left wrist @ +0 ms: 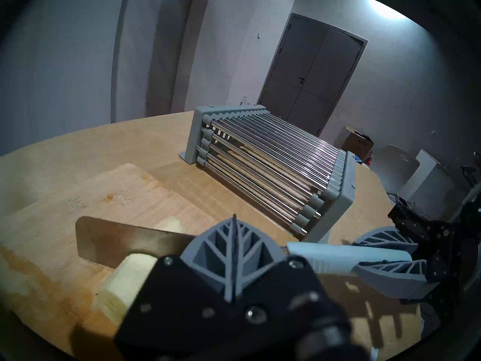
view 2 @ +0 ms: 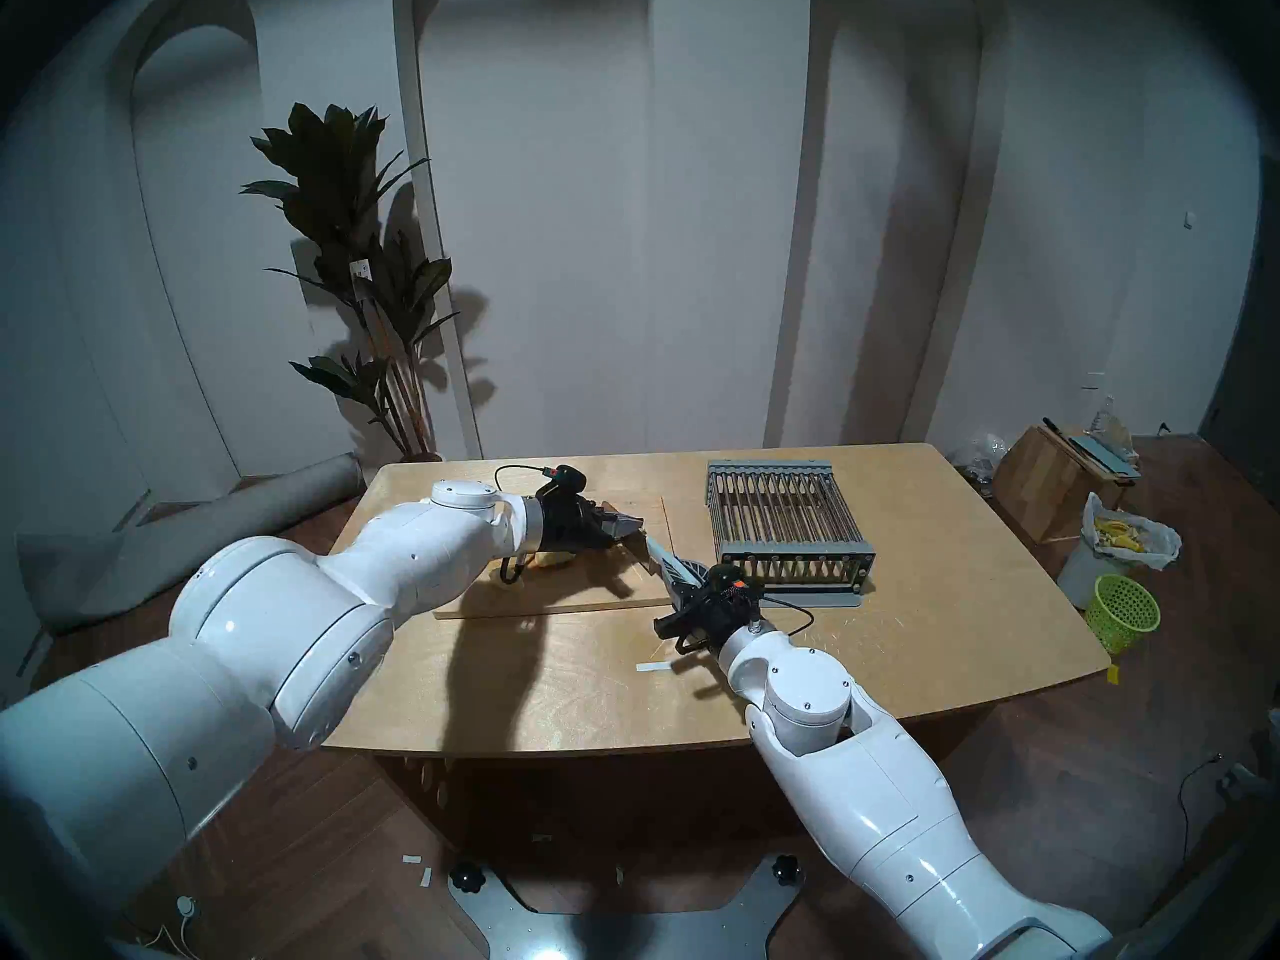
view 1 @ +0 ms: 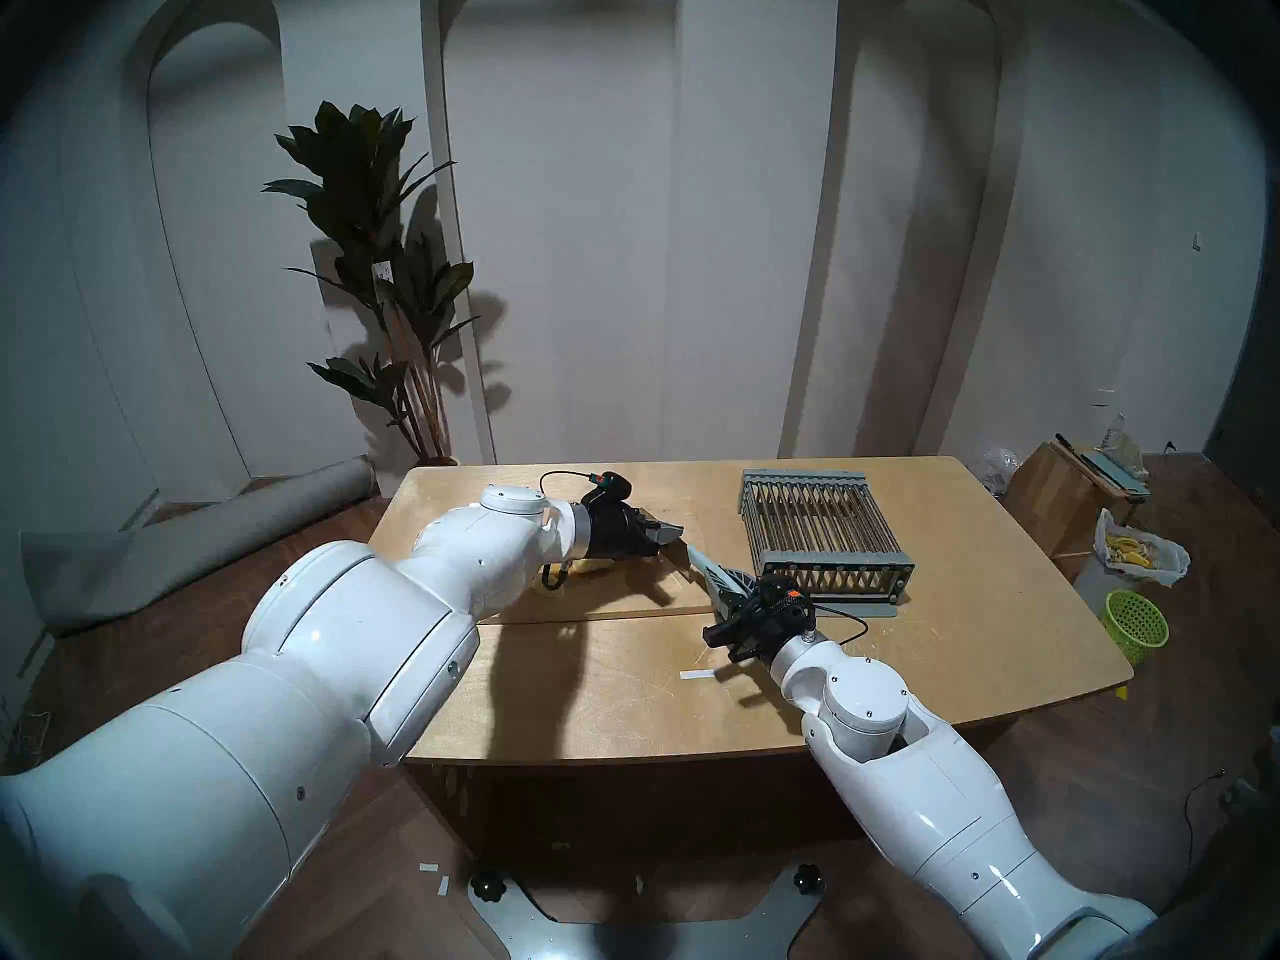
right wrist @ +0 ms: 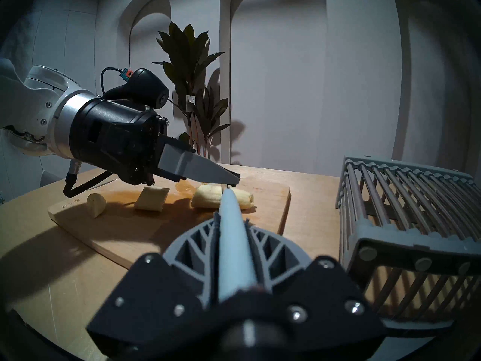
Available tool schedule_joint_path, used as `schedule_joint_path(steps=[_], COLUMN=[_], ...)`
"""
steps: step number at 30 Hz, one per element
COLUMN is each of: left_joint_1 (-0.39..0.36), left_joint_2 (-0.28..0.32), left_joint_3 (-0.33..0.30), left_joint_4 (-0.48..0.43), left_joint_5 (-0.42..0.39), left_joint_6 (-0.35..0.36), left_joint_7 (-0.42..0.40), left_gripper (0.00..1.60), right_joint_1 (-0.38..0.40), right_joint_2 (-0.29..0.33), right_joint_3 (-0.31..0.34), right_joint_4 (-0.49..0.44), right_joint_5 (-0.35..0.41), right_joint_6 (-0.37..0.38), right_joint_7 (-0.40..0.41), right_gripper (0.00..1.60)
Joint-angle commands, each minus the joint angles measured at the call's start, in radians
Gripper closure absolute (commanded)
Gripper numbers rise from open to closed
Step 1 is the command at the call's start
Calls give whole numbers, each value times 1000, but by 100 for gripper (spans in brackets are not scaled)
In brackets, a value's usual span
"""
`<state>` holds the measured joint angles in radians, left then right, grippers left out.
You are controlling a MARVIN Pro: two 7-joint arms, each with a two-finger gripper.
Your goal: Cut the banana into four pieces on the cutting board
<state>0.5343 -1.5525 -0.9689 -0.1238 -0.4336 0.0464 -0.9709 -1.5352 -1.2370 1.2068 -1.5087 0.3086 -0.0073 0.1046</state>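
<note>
Now knife across banana

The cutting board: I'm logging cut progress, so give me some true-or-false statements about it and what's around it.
1. Two short cut pieces lie apart from the large pale peeled banana on the light wooden cutting board. True.
2. The right end effector is shut on the pale-blue-handled knife. True.
3. The left end effector stands wide open. False: its grey fingers are closed together, empty.
4. The knife blade is away from the fruit. False: it meets the largest piece.
5. The grey slatted metal rack stands on the board. False: it stands beside it on the wooden table.
</note>
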Motion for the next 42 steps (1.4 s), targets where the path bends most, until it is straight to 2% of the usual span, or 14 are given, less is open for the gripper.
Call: schedule_joint_path(steps=[1,8,10,19,22,25,28,32,36,42], left_joint_1=[-12,-8,-14,-1,-8,-4,-19,-81,-133,-138], left_joint_2=[9,12,14,19,17,17,22,22,21,13], left_joint_3=[-4,-12,4,23,58,98,100,24,-25,-64], left_joint_4=[2,11,14,12,8,-4,-18,-26,-46,-60], left_joint_5=[-3,-8,10,23,53,88,83,4,-39,-71], left_joint_6=[4,7,23,10,14,-14,-49,-27,-18,-8], left_joint_7=[-2,34,30,35,30,23,44,56,53,29], left_gripper=[160,160,160,160,160,160,160,160,160,160], right_joint_1=[21,26,27,33,38,42,46,47,47,54], right_joint_2=[0,-2,-4,-6,-7,-7,-8,-9,-10,-16], right_joint_3=[24,22,22,20,20,20,20,20,19,19], right_joint_4=[-34,-25,-24,-19,-15,-12,-10,-9,-6,-4], right_joint_5=[9,11,14,13,11,9,4,-1,-5,-14], right_joint_6=[21,37,44,56,61,63,62,63,63,63], right_joint_7=[-16,-15,-17,-24,-27,-28,-28,-24,-20,-28], right_gripper=[160,160,160,160,160,160,160,160,160,160])
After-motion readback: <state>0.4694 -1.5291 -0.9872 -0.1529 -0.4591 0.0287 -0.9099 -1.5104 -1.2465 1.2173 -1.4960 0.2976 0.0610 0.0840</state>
